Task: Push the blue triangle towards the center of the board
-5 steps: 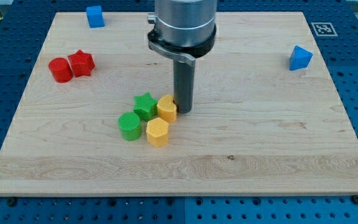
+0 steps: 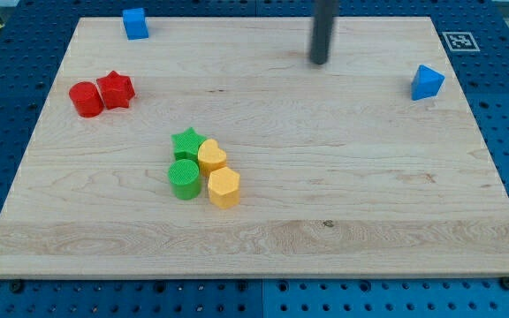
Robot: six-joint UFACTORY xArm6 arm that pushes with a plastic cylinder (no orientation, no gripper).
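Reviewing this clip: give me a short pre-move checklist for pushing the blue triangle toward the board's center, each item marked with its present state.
1. Blue triangle in view, near the view's right edge: ok.
2. My tip visible, near the view's top: ok.
3. Tip on the triangle's outer side for a centerward push: not ok, it sits to the triangle's left.
4. Tip touching the triangle: not ok, clearly apart.
5. Path from triangle to center free of blocks: ok.
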